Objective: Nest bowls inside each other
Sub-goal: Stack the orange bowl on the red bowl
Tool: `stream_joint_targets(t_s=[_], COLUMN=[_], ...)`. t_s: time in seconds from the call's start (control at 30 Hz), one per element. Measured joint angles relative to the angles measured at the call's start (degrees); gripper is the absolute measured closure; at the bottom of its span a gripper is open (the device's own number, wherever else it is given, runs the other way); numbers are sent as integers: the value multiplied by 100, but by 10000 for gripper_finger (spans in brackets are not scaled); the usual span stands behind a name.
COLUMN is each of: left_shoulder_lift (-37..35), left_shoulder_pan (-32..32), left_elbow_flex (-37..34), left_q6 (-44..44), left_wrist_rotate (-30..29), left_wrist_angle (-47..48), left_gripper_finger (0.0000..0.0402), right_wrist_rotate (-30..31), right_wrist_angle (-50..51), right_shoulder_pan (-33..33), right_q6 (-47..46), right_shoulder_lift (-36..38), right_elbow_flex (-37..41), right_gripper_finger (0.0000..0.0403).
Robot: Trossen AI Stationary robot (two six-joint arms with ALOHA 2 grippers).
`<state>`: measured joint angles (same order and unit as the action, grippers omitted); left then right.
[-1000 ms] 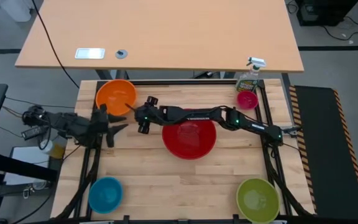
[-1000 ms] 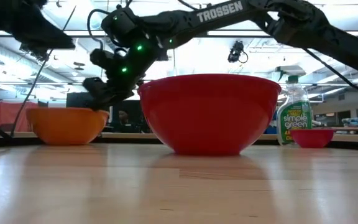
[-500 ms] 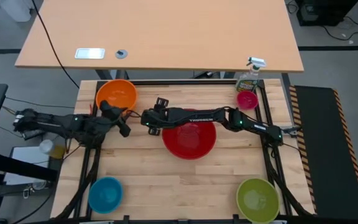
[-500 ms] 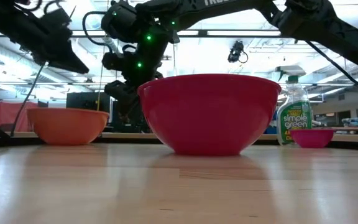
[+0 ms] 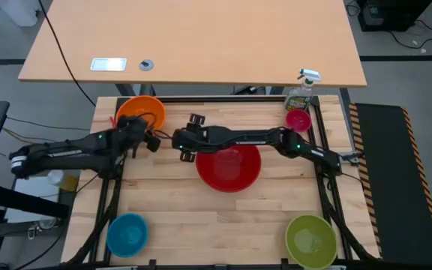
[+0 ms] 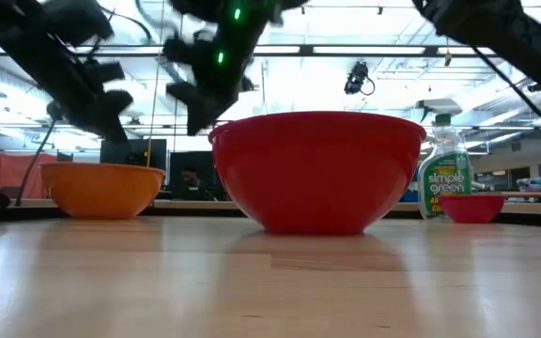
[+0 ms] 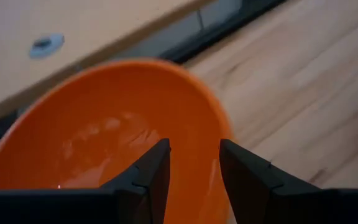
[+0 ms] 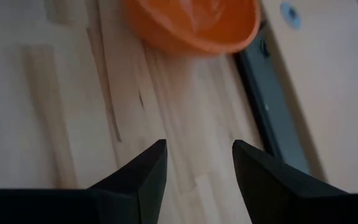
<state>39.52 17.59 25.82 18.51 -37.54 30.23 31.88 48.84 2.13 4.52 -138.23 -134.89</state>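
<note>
The orange bowl (image 5: pixel 139 112) stands at the far left of the table, and the big red bowl (image 5: pixel 228 166) stands in the middle. The pink bowl (image 5: pixel 298 120) is at the far right, the blue bowl (image 5: pixel 127 234) near left, the green bowl (image 5: pixel 310 241) near right. My left gripper (image 7: pixel 194 158) is open, just above the orange bowl's (image 7: pixel 104 130) near right rim; I cannot tell whether it touches it. My right gripper (image 8: pixel 197 155) is open over bare table between the orange and red bowls, raised above them (image 6: pixel 200 103).
A clear spray bottle (image 5: pixel 301 94) stands at the far right corner beside the pink bowl. A black frame (image 5: pixel 201 100) runs along the table's far edge, with a larger desk (image 5: pixel 201 45) beyond it.
My left gripper has swung toward the far edge and sunk a little, ending over the orange bowl's near right rim. My right gripper has risen and drawn back from the orange bowl toward the red one. No bowl has moved.
</note>
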Motion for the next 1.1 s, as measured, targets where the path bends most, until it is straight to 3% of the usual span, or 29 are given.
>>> stream_joint_targets(t_s=[0.37,0.5,0.67,0.83,1.1], left_shoulder_lift=[1469,1726,1799,1702,1188], left_shoulder_pan=[1583,1716,1453,1076,810], left_elbow_flex=[0,0,0,0,0], left_q6=[-627,-766,-886,-1001,-1040], left_wrist_rotate=[1635,2698,4041,4389,4128], left_wrist_angle=[-626,-907,-1476,-1943,-1830], left_gripper_finger=[260,260,260,260,260], right_wrist_rotate=[-547,-648,-751,-1045,-1848], right_wrist_angle=[212,347,642,777,114], right_shoulder_pan=[122,141,138,253,722], right_q6=[198,214,149,-141,-884], right_shoulder_lift=[442,445,445,443,441], right_elbow_flex=[-2,-2,-2,-2,275], right_gripper_finger=[212,212,212,212,212])
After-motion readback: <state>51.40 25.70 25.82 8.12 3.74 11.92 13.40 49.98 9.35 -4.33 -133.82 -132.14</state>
